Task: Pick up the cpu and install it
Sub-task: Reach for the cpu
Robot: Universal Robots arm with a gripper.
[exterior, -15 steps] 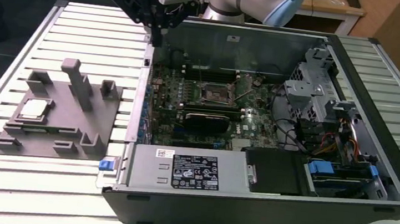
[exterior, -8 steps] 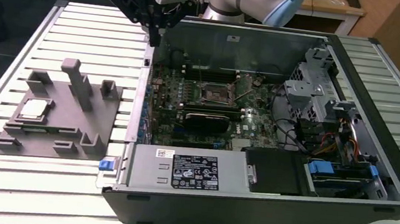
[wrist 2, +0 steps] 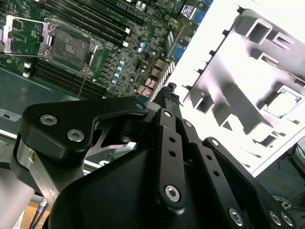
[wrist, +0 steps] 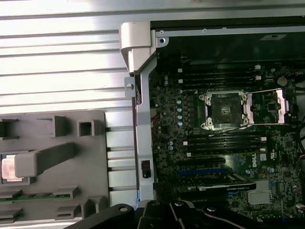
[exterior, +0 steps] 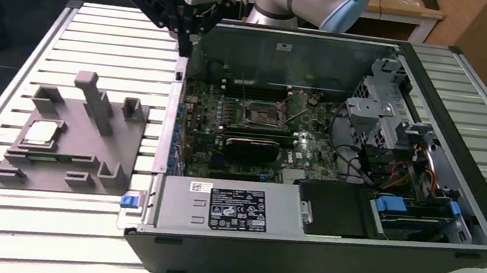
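The hand hangs high over the back corner of the open computer case, near the case wall on the exterior view's left. In the second wrist view its two black fingers look pressed together at the tip, and there is nothing between them. The cpu is well apart from the hand. It lies flat in a square pocket of the grey fixture, which sits on the ribbed metal surface just beside the case, on the exterior view's left. The cpu's pale top faces up. Inside the case lies the green motherboard. The socket sits near the middle of the board. In the first wrist view the socket's metal lid is flipped open next to it.
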